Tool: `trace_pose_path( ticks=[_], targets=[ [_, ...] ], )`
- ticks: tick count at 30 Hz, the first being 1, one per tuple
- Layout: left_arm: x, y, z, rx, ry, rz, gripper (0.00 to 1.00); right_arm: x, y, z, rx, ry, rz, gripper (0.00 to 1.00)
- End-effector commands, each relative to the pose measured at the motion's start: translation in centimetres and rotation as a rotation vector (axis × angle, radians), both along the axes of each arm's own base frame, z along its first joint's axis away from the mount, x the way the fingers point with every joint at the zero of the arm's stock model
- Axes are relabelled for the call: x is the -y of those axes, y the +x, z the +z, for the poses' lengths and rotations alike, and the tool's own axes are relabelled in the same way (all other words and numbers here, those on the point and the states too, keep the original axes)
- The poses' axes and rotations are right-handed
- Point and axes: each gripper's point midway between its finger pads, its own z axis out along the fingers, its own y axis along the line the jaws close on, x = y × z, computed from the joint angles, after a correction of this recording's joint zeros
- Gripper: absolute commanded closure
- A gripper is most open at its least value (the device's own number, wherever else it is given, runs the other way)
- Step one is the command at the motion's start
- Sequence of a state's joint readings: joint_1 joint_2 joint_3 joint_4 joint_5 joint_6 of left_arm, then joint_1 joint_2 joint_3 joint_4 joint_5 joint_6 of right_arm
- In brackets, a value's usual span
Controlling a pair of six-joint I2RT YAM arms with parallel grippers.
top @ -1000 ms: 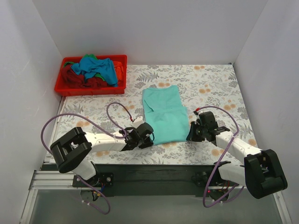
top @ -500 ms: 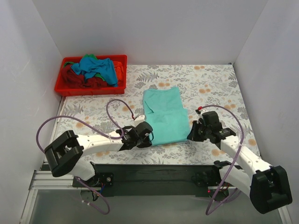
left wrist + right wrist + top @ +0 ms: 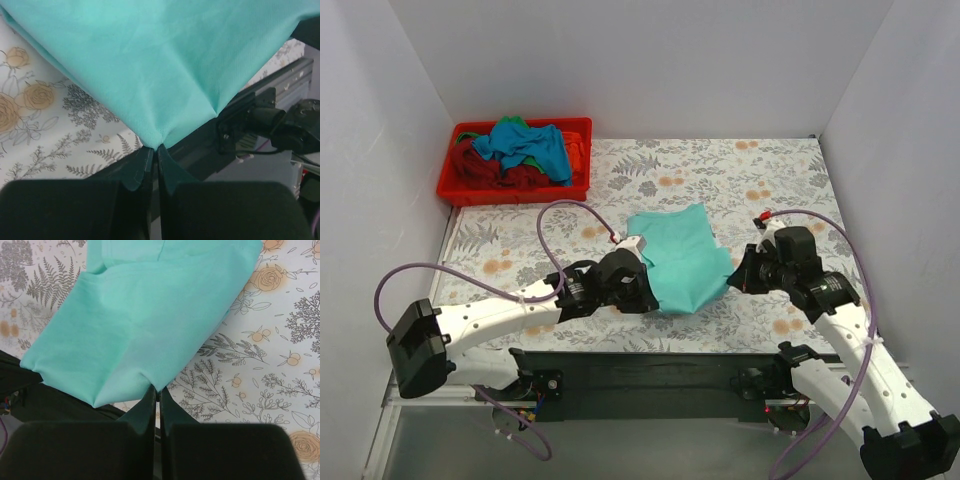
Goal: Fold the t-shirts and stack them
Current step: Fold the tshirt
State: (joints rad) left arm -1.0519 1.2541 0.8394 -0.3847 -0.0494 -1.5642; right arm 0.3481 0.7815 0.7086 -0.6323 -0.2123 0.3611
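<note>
The mint-teal t-shirt (image 3: 680, 258) lies partly folded in the middle of the table, its near edge lifted off the cloth. My left gripper (image 3: 642, 290) is shut on the shirt's near left corner (image 3: 152, 142). My right gripper (image 3: 733, 277) is shut on the near right corner (image 3: 156, 385). The shirt hangs stretched between both grippers and shows in both wrist views. Other t-shirts, blue (image 3: 530, 142), dark red (image 3: 480, 165), green and orange, lie heaped in the red bin (image 3: 570, 190).
The red plastic bin stands at the far left corner. The table carries a floral cloth (image 3: 770, 190). White walls close in the left, back and right. The black front rail (image 3: 650, 370) runs along the near edge.
Both grippers have lifted the shirt's near edge almost straight up. The shirt looks shorter and wider now. Both arms have stretched out.
</note>
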Motion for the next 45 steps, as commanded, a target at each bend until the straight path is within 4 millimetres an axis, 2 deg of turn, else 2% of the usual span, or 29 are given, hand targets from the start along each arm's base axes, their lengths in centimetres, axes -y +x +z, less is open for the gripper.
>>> trace_pose_path(
  ticks=[1, 8, 13, 14, 15, 17, 21, 24, 26, 30, 37, 42, 45],
  targets=[
    [0.8, -2.3, 3.8, -0.025, -0.084, -0.08, 1.0, 0.0, -1.0, 3.6, 0.033, 0.031, 0.014, 0.99],
    [1.7, -4.8, 7.0, -0.058, -0.172, -0.098, 1.0, 0.4, -2.3, 7.9, 0.087, 0.063, 0.002, 0.99],
    [2.6, -7.1, 8.5, -0.079, -0.215, -0.124, 1.0, 0.9, -3.1, 9.7, 0.11, 0.073, -0.021, 0.99],
    [2.8, -7.9, 8.6, -0.087, -0.218, -0.14, 1.0, 1.0, -3.2, 10.2, 0.121, 0.077, -0.026, 0.99],
    [2.8, -7.6, 8.5, -0.068, -0.215, -0.116, 1.0, 1.0, -3.3, 10.3, 0.121, 0.078, -0.029, 0.99],
    [3.1, -8.2, 8.2, -0.078, -0.208, -0.118, 1.0, 1.2, -3.5, 10.4, 0.123, 0.082, -0.039, 0.99],
    [4.1, -8.9, 6.8, -0.103, -0.195, -0.128, 1.0, 1.6, -3.4, 9.7, 0.114, 0.071, -0.068, 0.99],
    [4.5, -8.9, 6.3, -0.107, -0.228, -0.116, 1.0, 2.1, -3.0, 9.3, 0.114, 0.055, -0.109, 0.99],
    [4.9, -8.5, 6.7, -0.093, -0.271, -0.098, 1.0, 2.5, -2.6, 8.9, 0.119, 0.038, -0.137, 0.99],
    [5.6, -8.1, 5.8, -0.099, -0.275, -0.081, 1.0, 2.7, -1.4, 8.9, 0.138, 0.031, -0.172, 0.99],
    [6.2, -7.7, 4.2, -0.116, -0.27, -0.058, 1.0, 2.2, 0.7, 8.9, 0.163, 0.042, -0.196, 0.99],
    [6.0, -6.4, 5.5, -0.085, -0.32, -0.02, 1.0, 2.1, 1.8, 9.2, 0.181, 0.042, -0.211, 0.99],
    [5.6, -5.2, 5.5, -0.083, -0.324, 0.01, 1.0, 2.0, 2.7, 9.2, 0.191, 0.037, -0.215, 0.99]
  ],
)
